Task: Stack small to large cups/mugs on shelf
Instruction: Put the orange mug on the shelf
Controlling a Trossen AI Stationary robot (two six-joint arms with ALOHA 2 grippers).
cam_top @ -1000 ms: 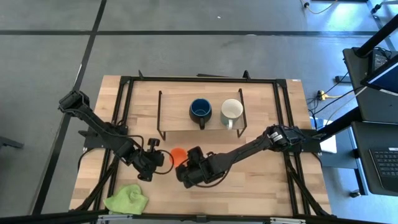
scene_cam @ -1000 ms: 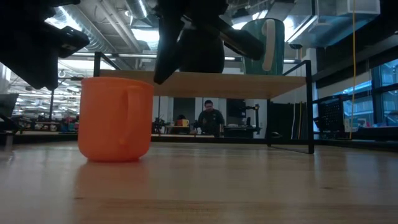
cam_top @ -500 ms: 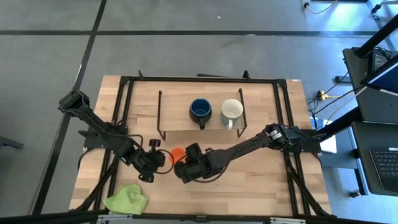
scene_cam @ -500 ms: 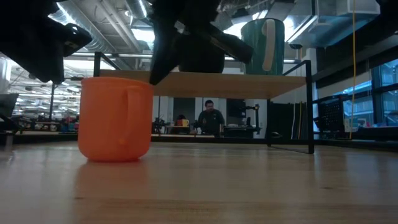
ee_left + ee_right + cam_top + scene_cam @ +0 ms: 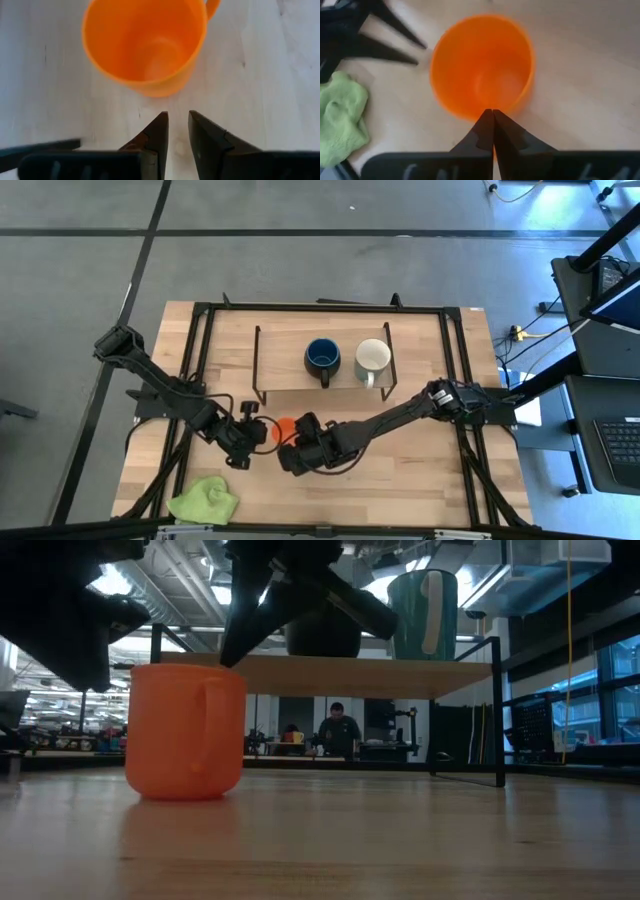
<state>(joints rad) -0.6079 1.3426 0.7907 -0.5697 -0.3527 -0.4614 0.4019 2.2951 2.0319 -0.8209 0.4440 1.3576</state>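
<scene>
— Orange mug (image 5: 284,426) upright on tabletop (image 5: 420,470), off the shelf (image 5: 285,360), between both grippers. Not yet gripped.

— Placed so far?

— Dark blue mug (image 5: 322,358) and white mug (image 5: 373,359) side by side on shelf, handles toward the front. Open spot left of the blue one.

— Jaws?

— Left gripper (image 5: 177,131) just beside the orange mug, jaws narrowly parted, holding nothing. Right gripper (image 5: 493,127) above the rim, jaws pressed together, empty.

— Remaining?

— Probably one lift: orange mug up onto shelf. Lime-green cloth (image 5: 205,500) well apart, near tabletop's front edge.
</scene>
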